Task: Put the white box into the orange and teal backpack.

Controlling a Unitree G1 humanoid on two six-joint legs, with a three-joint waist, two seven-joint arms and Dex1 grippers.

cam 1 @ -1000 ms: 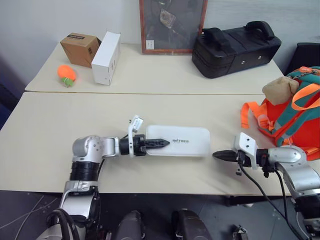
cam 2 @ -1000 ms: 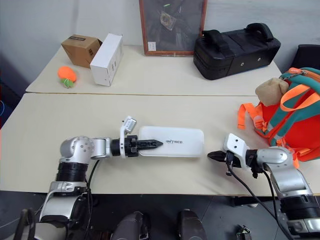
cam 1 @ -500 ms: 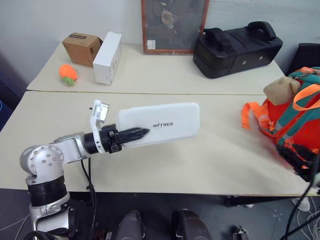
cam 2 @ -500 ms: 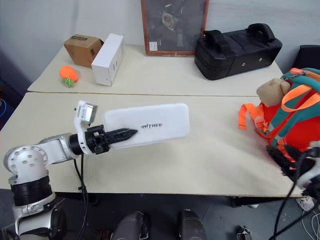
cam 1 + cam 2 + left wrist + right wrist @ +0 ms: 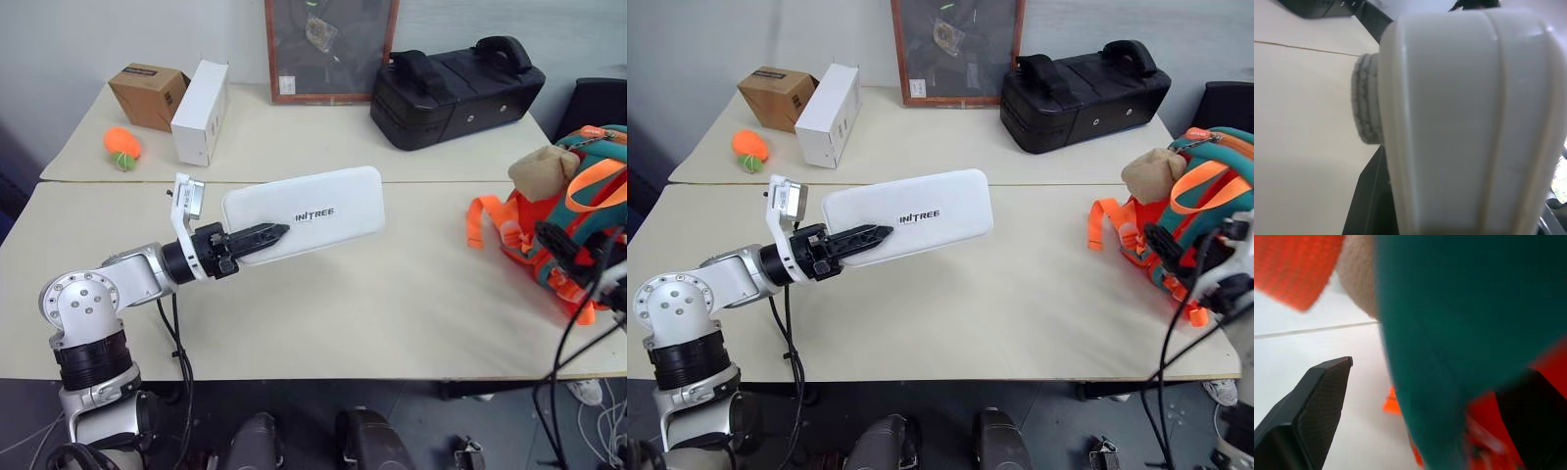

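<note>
The white box (image 5: 313, 208), flat with dark lettering, hangs tilted above the near table, and my left gripper (image 5: 277, 231) is shut on its left end. In the left wrist view the box's (image 5: 1464, 122) edge looms close. The orange and teal backpack (image 5: 588, 230) stands at the table's right edge with a beige plush toy (image 5: 539, 168) on top. My right gripper (image 5: 547, 240) is open against the backpack's front. In the right wrist view its fingers (image 5: 1312, 406) stand wide apart with a teal strap (image 5: 1449, 333) between them.
On the far table stand a black hard case (image 5: 456, 86), a framed picture (image 5: 328, 49), a tall white carton (image 5: 201, 110), a brown cardboard box (image 5: 147, 95) and an orange ball (image 5: 120, 147). A seam (image 5: 441, 182) joins the two tables. Orange straps (image 5: 480, 220) trail left of the backpack.
My left gripper has lifted the white box off the table and tilted it. My right gripper has opened and swung right and up from the table's front to the backpack.
</note>
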